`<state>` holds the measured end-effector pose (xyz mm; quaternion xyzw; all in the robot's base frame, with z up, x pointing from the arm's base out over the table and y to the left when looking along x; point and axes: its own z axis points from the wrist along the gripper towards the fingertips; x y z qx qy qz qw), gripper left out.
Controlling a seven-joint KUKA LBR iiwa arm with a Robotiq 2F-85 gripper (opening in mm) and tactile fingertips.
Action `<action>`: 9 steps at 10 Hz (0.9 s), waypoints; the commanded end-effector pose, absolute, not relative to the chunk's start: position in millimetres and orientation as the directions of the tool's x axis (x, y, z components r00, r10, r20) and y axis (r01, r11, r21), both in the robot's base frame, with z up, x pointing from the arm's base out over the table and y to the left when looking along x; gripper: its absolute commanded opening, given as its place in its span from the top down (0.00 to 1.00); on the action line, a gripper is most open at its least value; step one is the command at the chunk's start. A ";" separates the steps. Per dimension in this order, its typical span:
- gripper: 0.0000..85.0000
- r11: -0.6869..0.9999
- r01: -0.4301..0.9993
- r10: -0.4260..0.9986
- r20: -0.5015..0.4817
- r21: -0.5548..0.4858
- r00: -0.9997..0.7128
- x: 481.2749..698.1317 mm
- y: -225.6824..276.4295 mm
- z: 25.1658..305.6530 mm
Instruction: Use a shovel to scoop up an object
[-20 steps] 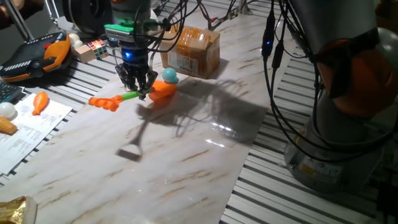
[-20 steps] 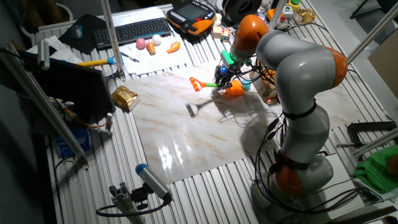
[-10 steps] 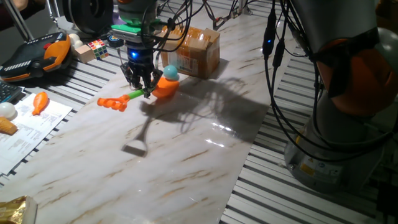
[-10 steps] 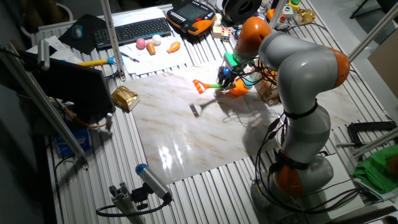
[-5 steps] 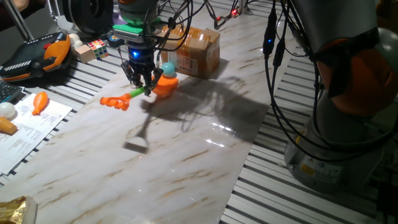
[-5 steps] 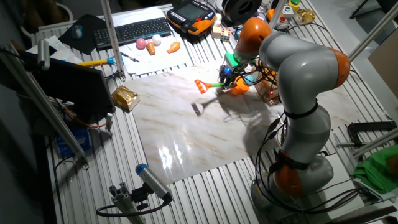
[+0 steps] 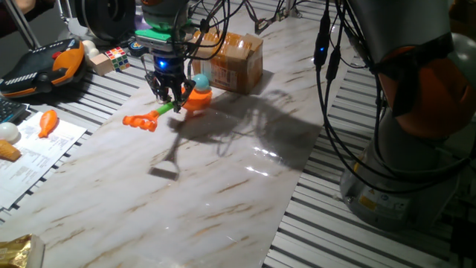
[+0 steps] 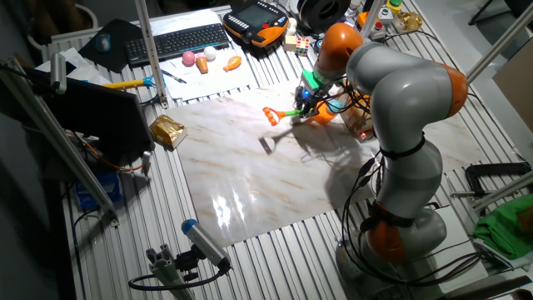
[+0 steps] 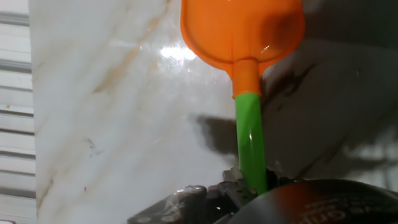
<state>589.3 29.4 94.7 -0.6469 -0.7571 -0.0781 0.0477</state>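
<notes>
My gripper (image 7: 169, 103) is shut on the green shaft (image 7: 159, 114) of the shovel and holds it above the marble slab. The orange D-shaped end (image 7: 139, 122) points to the left and the orange blade (image 7: 195, 101) points toward the box. The teal-blue ball (image 7: 200, 82) sits at the blade's far edge; I cannot tell whether it rests on the blade. In the hand view the shaft (image 9: 250, 140) runs up to the blade (image 9: 242, 28), whose visible part is bare. In the other fixed view the gripper (image 8: 301, 103) holds the shovel (image 8: 271, 115) beside the arm.
A brown cardboard box (image 7: 236, 59) stands just behind the blade. A puzzle cube (image 7: 115, 57) and a teach pendant (image 7: 44, 68) lie at the back left. A carrot toy (image 7: 47, 121) lies on paper at the left. The slab (image 7: 223, 186) extends toward the front.
The gripper has moved the shovel a little down and toward the box. The ball has shifted the same way, staying at the blade's far edge.
</notes>
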 end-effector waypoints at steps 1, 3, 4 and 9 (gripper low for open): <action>0.99 0.157 0.986 0.973 0.164 0.056 -0.164 589.5 28.2 93.9; 0.99 0.160 0.986 0.977 0.137 0.054 -0.166 589.2 26.1 91.5; 0.99 0.165 0.985 0.978 0.122 0.049 -0.170 589.0 25.8 91.2; 0.99 0.202 0.978 0.978 0.047 0.055 -0.205 588.9 28.2 92.2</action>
